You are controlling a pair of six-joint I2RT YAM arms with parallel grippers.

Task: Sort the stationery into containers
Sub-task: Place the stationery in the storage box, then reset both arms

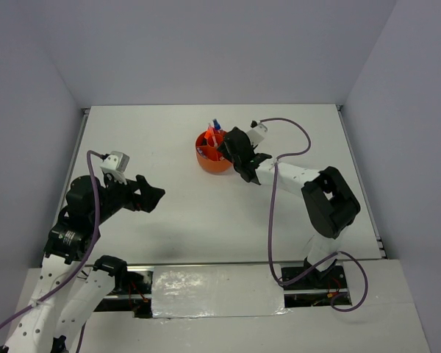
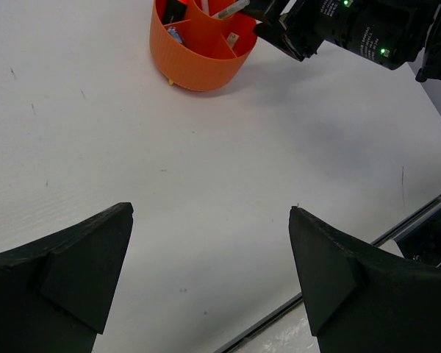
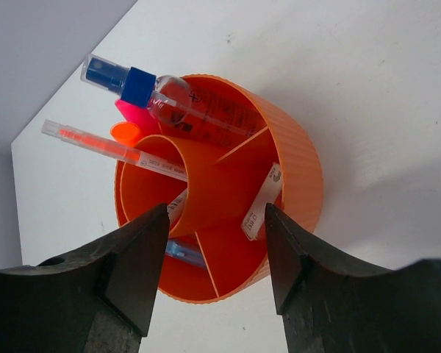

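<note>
Right tool [image 3: 217, 220] hangs part-spread and empty just above the orange tub [image 3: 298, 173], where the white eraser [image 3: 262, 201], pen [image 3: 110, 145] and blue-capped bottle [image 3: 169, 95] lean. Light, stiff, slick pieces, I'd say: pinch mid-barrel. Left tool [image 2: 211, 212] gapes wide over the counter [image 2: 206, 140].

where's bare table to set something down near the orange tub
Bare table runs wide left of the orange tub, out to the left gripper, and in front of the tub toward the near edge. Crowded only at the tub's right, where the right gripper sits at its rim.
</note>
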